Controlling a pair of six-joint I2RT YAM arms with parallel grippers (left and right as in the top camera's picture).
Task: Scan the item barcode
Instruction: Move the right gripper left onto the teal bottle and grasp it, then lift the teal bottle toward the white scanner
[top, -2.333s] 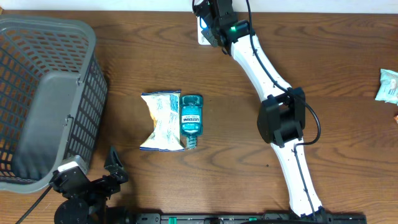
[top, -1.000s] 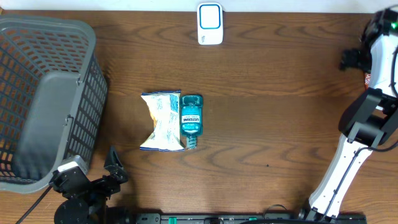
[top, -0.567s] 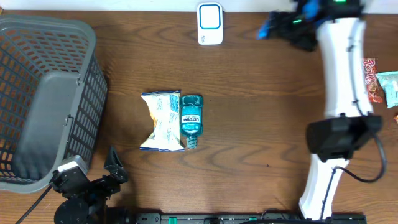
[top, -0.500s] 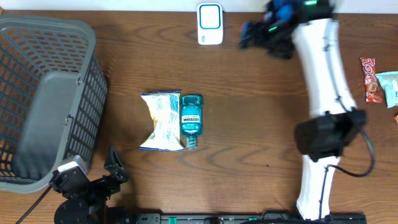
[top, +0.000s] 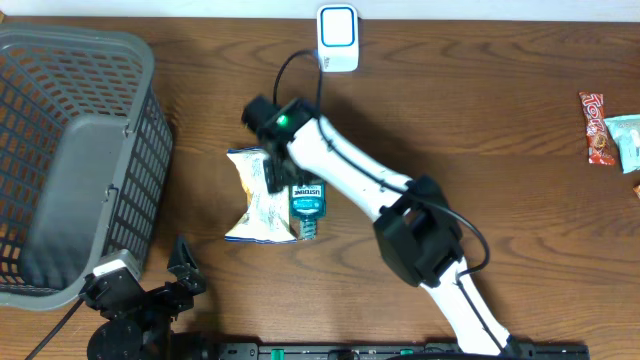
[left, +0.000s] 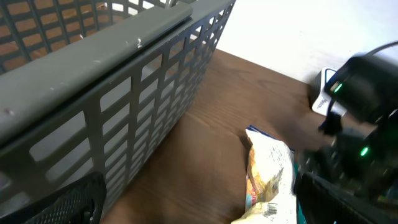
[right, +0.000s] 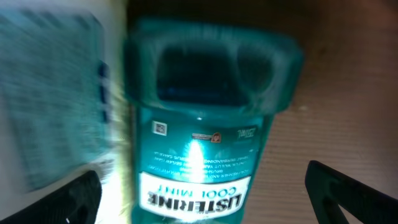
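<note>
The right end effector (top: 285, 178) hangs spread wide just above the mouthwash bottle (right: 199, 143), which lies flat on the counter (top: 480, 120) tight against the snack bag (top: 255, 205); closing here risks catching the bag's edge too; the smooth bottle may slip sideways, or its barcode may end up turned away from the scanner (top: 338, 38).

Teal mouthwash btl (right: 205, 124) label: "LISTERINE COOL MINT"; smaller print too blurry.

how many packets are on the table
3: a white bag left of the mouthwash bottle, and a red packet beside a pale green one at the right edge. Others may be hidden.
</note>
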